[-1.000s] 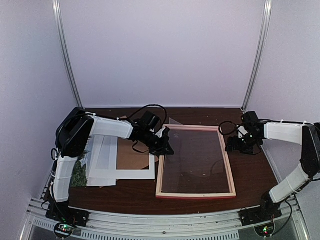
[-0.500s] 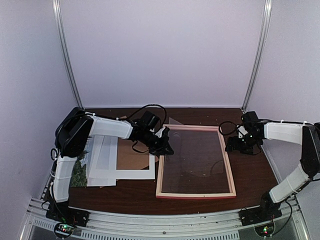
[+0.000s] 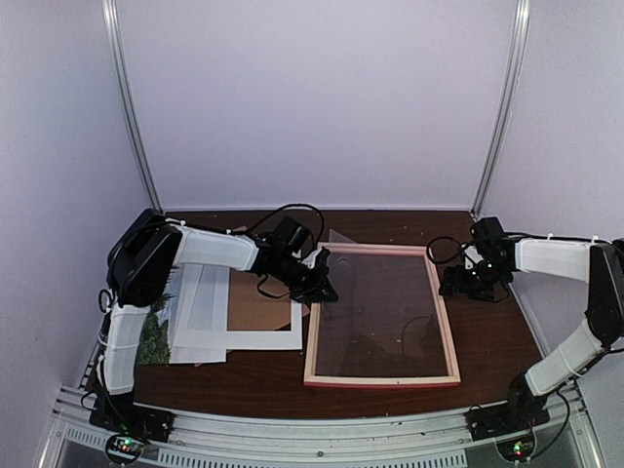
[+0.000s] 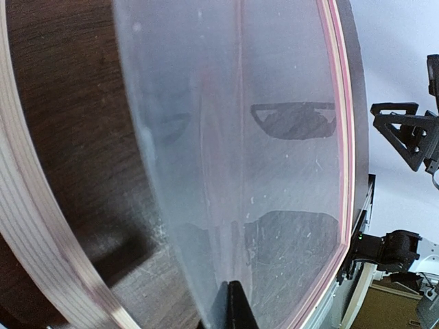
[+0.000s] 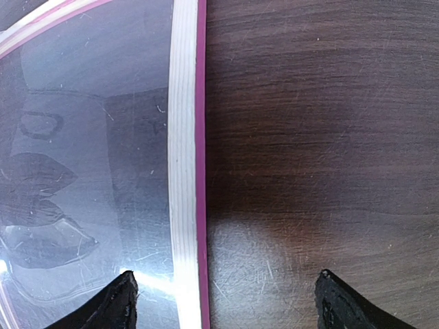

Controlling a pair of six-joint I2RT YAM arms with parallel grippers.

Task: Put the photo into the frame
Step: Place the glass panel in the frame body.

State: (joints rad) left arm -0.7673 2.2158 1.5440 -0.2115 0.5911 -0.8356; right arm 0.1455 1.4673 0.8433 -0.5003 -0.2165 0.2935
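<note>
The frame [image 3: 381, 380] lies back up on the table, its pale wood rails showing, with pink along the near edge. A clear sheet [image 3: 375, 302] lies over its opening, and the sheet's far left corner pokes past the far rail. My left gripper [image 3: 324, 289] is at the frame's left rail [image 4: 34, 226], shut on the clear sheet's [image 4: 274, 171] left edge, its fingertips [image 4: 231, 306] pressed together. My right gripper [image 3: 458, 283] hangs open over the right rail [image 5: 185, 171], one finger on each side of it. The photo [image 3: 153, 337] lies far left, mostly hidden under white sheets.
A white mat [image 3: 263, 337] with a window lies left of the frame, over a brown backing board [image 3: 255, 310]. More white sheets [image 3: 200, 302] overlap beside it. Cables trail from both wrists. Bare dark table [image 5: 322, 137] lies right of the frame.
</note>
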